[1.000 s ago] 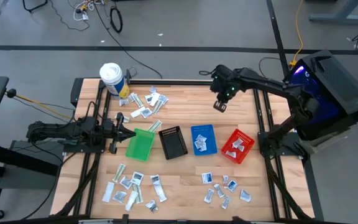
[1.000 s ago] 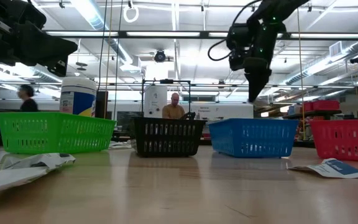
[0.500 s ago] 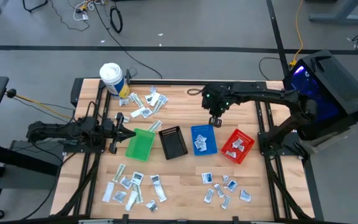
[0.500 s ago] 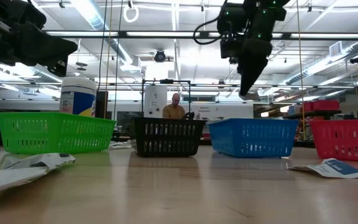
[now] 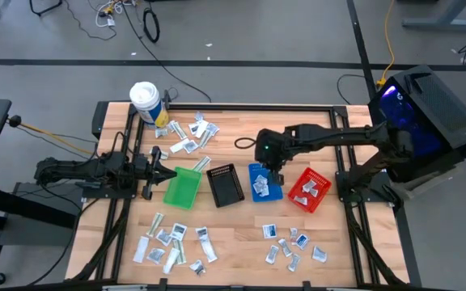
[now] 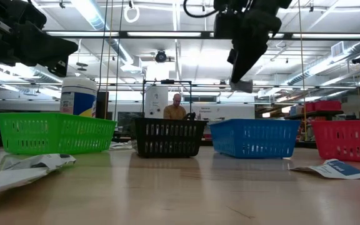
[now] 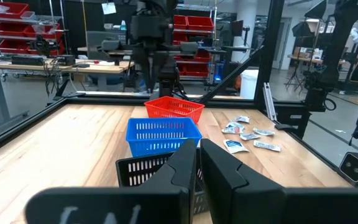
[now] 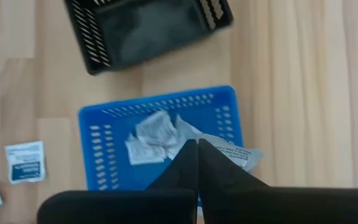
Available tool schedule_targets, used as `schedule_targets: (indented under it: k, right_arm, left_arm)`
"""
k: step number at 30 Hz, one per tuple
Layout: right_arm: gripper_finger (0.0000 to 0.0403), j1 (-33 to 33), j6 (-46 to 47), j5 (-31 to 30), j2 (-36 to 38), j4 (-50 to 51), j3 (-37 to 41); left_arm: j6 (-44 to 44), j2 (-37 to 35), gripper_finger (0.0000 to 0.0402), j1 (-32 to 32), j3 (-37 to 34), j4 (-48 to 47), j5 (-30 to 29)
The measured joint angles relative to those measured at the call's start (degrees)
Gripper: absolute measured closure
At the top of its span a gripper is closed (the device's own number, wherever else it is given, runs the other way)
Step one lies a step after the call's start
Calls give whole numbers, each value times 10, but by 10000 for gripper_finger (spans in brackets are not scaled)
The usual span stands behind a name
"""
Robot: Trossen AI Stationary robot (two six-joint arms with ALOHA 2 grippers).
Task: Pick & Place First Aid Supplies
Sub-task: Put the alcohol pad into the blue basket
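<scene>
High view showed the wooden desk point(image 5: 241, 121) with four bins in a row across its middle: green bin point(image 5: 182, 187), black bin point(image 5: 224, 184), blue bin point(image 5: 264, 181), red bin point(image 5: 309, 190). White tub point(image 5: 145, 103) stood at the far left corner of the desk.

Right arm reached in from the right side, right hand point(image 5: 271, 170) above the far edge of the blue bin, well clear of the desk in the low view point(image 6: 241, 81). Its fingers were clenched on a sachet point(image 8: 232, 152): right wrist view had the packet sticking out beside the shut fingertips, directly over the blue bin point(image 8: 98, 137), which already held a few sachets point(image 8: 153, 138). Black bin point(image 8: 148, 28) sat just beside it.

Left arm waited at the left edge, left hand point(image 5: 158, 171) clenched and holding nothing, just beside the green bin. Left wrist view looked past its shut fingers point(image 7: 185, 171) over the black, blue point(image 7: 160, 134) and red point(image 7: 174, 109) bins.

Remaining first aid supplies lay in three loose groups on the desk: a far-left group point(image 5: 186, 136) near the tub, a near-left pile point(image 5: 172, 242), a near-right pile point(image 5: 294, 244). Red bin held a few packets too point(image 5: 314, 188).
</scene>
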State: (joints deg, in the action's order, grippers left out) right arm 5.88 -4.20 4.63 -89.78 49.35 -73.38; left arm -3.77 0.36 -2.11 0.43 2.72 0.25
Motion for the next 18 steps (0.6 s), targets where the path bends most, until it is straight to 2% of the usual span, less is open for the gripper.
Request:
schedule_targets:
  k: [18]
  right_arm:
    - [403, -20, 13, 10, -56, -23, 0]
  left_arm:
    - [0, 0, 369, 0, 0, 0, 0]
